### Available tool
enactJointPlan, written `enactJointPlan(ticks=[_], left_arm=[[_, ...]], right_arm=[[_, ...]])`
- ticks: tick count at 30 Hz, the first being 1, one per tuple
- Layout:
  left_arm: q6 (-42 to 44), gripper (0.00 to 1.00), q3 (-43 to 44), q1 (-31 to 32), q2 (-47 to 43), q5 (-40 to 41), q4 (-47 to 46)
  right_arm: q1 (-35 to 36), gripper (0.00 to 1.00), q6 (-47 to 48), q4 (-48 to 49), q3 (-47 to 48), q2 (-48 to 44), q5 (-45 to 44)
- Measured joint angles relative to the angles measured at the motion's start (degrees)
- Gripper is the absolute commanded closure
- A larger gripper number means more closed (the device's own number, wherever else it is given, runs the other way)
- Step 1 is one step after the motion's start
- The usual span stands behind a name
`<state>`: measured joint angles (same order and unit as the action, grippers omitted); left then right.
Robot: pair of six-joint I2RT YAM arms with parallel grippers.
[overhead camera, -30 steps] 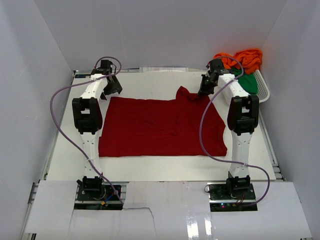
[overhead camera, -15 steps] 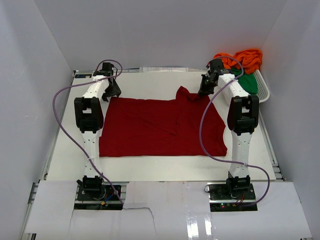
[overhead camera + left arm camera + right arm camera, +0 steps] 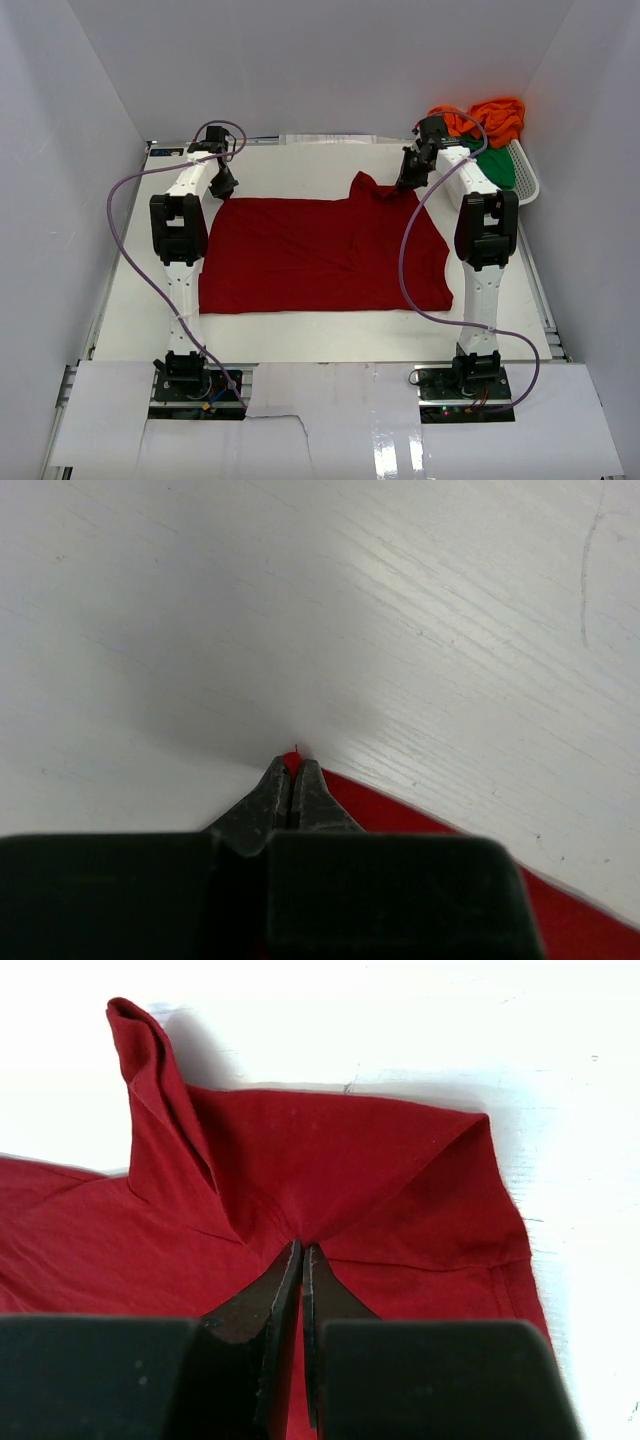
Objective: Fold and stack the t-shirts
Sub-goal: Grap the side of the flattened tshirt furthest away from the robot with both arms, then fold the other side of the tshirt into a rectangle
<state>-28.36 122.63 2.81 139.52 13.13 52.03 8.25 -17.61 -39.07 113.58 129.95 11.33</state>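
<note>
Inside L pincer (image 3: 293,767) and R pincer (image 3: 302,1251), pinched red shirt (image 3: 320,255) fabric's hidden.

Dark red t-shirt (image 3: 320,250): I see one plain deep red all over, no print.
Orange t-shirt (image 3: 497,115): bright orange, plain.
Green t-shirt (image 3: 495,168): solid green.
Basket (image 3: 529,182): white lattice.
Worktop (image 3: 300,340): white, and my wrist views show a faint streaky grain.
Left arm (image 3: 183,285) and right arm (image 3: 481,295): white links, black joints.
Jaws: black on both sides.
Cables (image 3: 109,215): pale purple.
Walls (image 3: 330,60): I read them as light grey.
</note>
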Motion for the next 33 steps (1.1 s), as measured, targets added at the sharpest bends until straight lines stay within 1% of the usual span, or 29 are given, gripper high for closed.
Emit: enactJointPlan(ticks=[3, 11, 15, 21, 26, 33], left_arm=[[0.02, 1.00, 0.00, 0.00, 0.00, 0.00, 0.00], [-0.04, 1.00, -0.35, 0.00, -0.42, 0.15, 0.13], [-0.26, 1.00, -2.16, 0.04, -1.68, 1.73, 0.17], [-0.61, 1.00, -4.28, 0.76, -4.59, 4.00, -0.13], [-0.57, 1.00, -6.93, 1.75, -9.99, 5.73, -0.57], [-0.55, 1.00, -16.50, 2.71, -20.04, 7.74, -3.65]], right_arm=[[0.00, 0.92, 0.00, -0.57, 1.29, 0.20, 0.37], [-0.17, 0.92, -0.02, -0.98, 12.46, 2.25, 3.87], [-0.70, 0.92, 0.00, 0.02, 14.01, 1.75, 5.03], [-1.44, 0.92, 0.11, 0.00, 11.06, -0.96, 5.79], [-1.99, 0.92, 0.33, 0.00, 7.21, -5.16, 5.99], [-3.26, 0.92, 1.40, 0.20, 0.66, -11.61, 5.92]])
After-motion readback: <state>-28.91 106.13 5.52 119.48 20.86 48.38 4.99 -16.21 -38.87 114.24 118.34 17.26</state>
